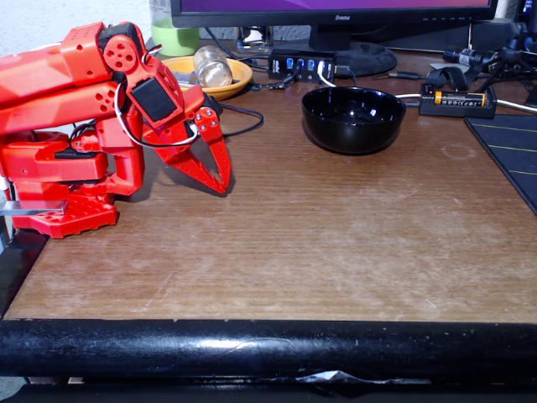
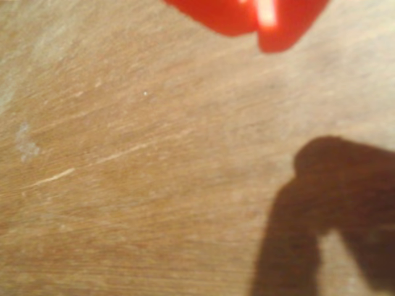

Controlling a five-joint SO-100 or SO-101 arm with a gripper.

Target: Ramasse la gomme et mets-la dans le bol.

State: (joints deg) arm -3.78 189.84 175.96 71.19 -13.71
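The red arm sits folded at the left of the fixed view. Its gripper (image 1: 225, 186) points down at the brown table, and the two red jaws meet at the tip with nothing between them. In the wrist view the gripper (image 2: 257, 31) enters from the top edge, its tips together over bare wood, and its shadow falls at the lower right. The black bowl (image 1: 352, 119) stands upright at the back centre, well to the right of the gripper. The white eraser is out of view; glare inside the bowl hides whatever may lie there.
An orange dish (image 1: 220, 77) with a glass jar stands behind the arm, next to a USB hub (image 1: 302, 65) and a monitor base (image 1: 352, 52). A battery holder (image 1: 458, 102) and a dark mat (image 1: 512, 151) lie at the right. A black padded edge (image 1: 268, 348) runs along the table front.
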